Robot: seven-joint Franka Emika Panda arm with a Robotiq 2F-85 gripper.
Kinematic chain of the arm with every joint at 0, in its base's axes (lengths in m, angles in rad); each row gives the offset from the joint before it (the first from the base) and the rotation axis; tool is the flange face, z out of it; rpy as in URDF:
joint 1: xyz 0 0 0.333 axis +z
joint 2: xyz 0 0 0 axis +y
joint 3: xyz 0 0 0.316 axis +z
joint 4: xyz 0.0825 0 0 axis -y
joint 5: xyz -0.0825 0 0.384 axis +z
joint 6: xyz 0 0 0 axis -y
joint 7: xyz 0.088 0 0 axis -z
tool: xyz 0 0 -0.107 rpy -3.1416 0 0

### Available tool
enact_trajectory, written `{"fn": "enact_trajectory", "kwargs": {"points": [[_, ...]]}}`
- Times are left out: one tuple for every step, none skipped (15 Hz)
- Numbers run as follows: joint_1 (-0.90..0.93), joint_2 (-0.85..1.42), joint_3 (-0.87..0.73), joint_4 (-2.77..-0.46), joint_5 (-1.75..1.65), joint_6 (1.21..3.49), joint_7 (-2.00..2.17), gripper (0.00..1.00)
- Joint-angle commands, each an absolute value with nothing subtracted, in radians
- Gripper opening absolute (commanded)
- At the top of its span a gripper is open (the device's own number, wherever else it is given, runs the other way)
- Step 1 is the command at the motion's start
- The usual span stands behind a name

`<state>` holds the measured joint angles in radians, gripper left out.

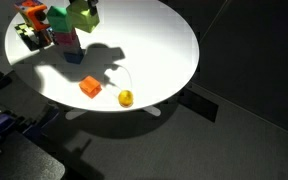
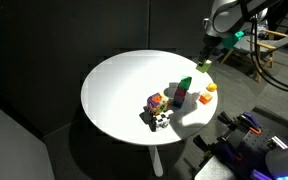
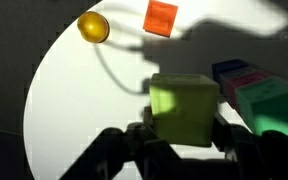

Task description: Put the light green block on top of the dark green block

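Observation:
My gripper (image 3: 181,136) is shut on the light green block (image 3: 181,106), a lime cube held between both fingers above the white round table. In the wrist view the dark green block (image 3: 275,106) lies to the right of the held cube and tops a tower with blue and pink blocks. In both exterior views the held light green block (image 1: 83,18) (image 2: 203,66) hangs in the air beside the dark green block (image 1: 59,16) (image 2: 185,83), apart from it. The gripper (image 2: 205,58) comes down from above.
An orange-red cube (image 1: 90,87) (image 3: 161,18) and a yellow ball (image 1: 125,98) (image 3: 94,27) lie on the table (image 1: 154,45) near its edge. A cluster of small toys (image 1: 29,32) (image 2: 157,112) stands next to the tower. The floor around the table is dark.

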<state>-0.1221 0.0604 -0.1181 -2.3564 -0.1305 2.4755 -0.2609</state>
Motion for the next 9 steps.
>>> {"fn": "enact_trajectory", "kwargs": {"points": [[-0.108, 0.018, -0.104, -2.356, -0.158, 2.453, -0.276, 0.30], [-0.103, 0.015, -0.099, -2.355, -0.160, 2.450, -0.280, 0.30], [-0.097, 0.013, -0.095, -2.352, -0.166, 2.444, -0.284, 0.30], [-0.091, 0.011, -0.090, -2.350, -0.169, 2.440, -0.292, 0.30], [-0.085, 0.010, -0.084, -2.348, -0.175, 2.437, -0.297, 0.30], [-0.081, 0.008, -0.080, -2.348, -0.176, 2.435, -0.306, 0.30], [-0.075, 0.004, -0.074, -2.349, -0.177, 2.434, -0.320, 0.30], [-0.070, 0.001, -0.068, -2.350, -0.178, 2.435, -0.331, 0.30], [-0.065, -0.001, -0.064, -2.350, -0.178, 2.434, -0.341, 0.30]]}}
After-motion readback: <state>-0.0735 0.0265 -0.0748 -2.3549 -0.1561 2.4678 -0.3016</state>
